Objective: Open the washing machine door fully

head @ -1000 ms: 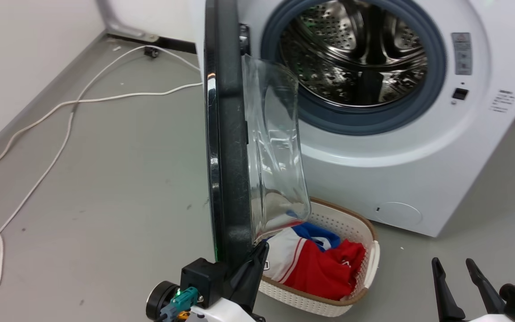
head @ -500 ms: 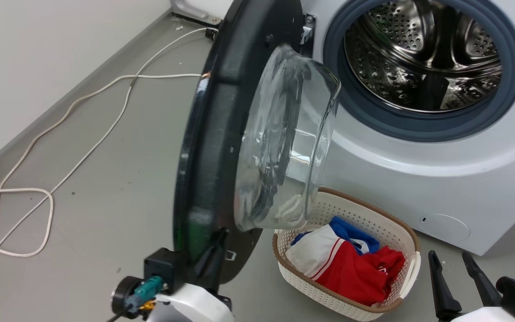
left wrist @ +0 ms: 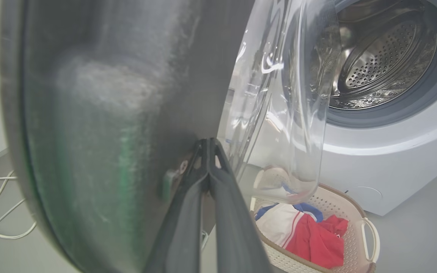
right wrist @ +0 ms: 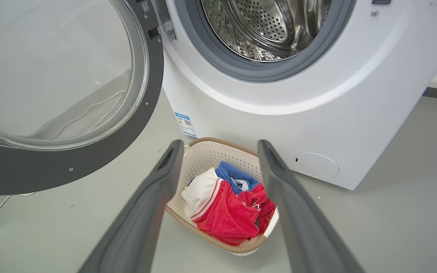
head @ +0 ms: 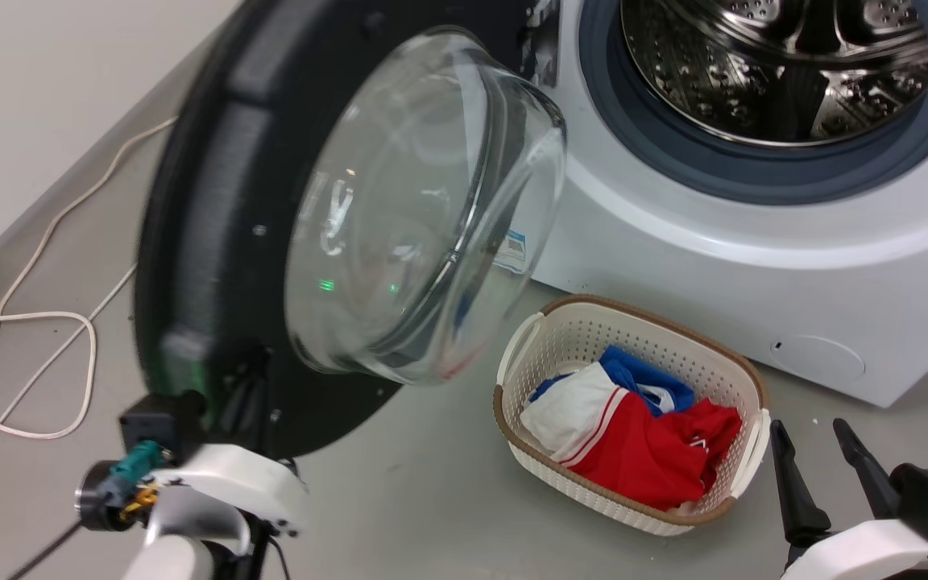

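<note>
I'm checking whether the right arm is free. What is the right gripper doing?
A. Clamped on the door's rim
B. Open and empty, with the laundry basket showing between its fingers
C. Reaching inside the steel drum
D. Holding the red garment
B: in the right wrist view the right gripper has its fingers wide apart and touching nothing, with the laundry basket on the floor beyond them.

This is a laundry corner in a plain room: a white front-loading washer [head: 754,266] at 1 o'clock in the head view, steel drum [head: 770,72] exposed, with a basket [head: 585,302] of clothes [head: 641,451] at 5 o'clock. The floor [head: 432,499] is bare grey, the wall [head: 45,97] at 10 o'clock blank, a loose cable [head: 37,315] at 9 o'clock.
</note>
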### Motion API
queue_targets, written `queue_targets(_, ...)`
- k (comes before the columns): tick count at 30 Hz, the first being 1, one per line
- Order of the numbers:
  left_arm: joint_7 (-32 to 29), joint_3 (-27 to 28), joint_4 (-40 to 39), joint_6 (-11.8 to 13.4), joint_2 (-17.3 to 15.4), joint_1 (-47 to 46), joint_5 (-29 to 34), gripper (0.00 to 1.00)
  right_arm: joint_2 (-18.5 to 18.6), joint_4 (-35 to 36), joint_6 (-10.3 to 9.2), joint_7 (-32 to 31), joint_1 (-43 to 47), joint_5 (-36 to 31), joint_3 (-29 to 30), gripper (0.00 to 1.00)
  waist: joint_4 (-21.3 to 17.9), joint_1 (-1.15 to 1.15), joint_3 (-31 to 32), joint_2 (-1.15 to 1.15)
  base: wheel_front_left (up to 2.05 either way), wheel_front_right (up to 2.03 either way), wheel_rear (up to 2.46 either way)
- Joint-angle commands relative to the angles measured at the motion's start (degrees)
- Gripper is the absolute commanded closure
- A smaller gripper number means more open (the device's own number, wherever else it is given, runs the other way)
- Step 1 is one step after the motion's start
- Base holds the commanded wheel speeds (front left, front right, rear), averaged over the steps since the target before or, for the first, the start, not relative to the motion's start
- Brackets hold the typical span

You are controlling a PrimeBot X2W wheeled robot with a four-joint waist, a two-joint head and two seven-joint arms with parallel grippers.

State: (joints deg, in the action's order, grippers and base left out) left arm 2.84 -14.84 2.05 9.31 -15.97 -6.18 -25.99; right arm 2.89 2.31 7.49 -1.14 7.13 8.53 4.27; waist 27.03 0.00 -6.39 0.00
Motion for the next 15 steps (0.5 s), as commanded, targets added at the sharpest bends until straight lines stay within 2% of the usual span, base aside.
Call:
queue_targets(1, 0.53, 1.32, 0.72, 0.34, -0.93, -1.13, -0.23, 1.00, -0.02, 0.38, 0.01, -0.31, -0.76, -0.22, 0.13, 0.00, -0.71, 0.00, -1.10, 0.00, 0.00, 0.00, 0.00)
queue_targets(11, 3.61, 8.70, 10.27, -0.34, -4.35, -5.78, -4.45, 1.00, -0.02, 2.18, 0.01, -2.33, -2.68, -2.43, 0.65, 0.00, -2.45, 0.00, -4.88, 0.00, 0.00, 0.00, 0.00)
queue_targets(15, 4.32, 10.15, 14.25, -1.51, -5.97, -7.87, -5.44, 1.00, -0.02, 2.70, 0.01, -2.81, -3.10, -2.79, 0.96, 0.00, -2.63, 0.00, -5.75, 0.00, 0.00, 0.00, 0.00)
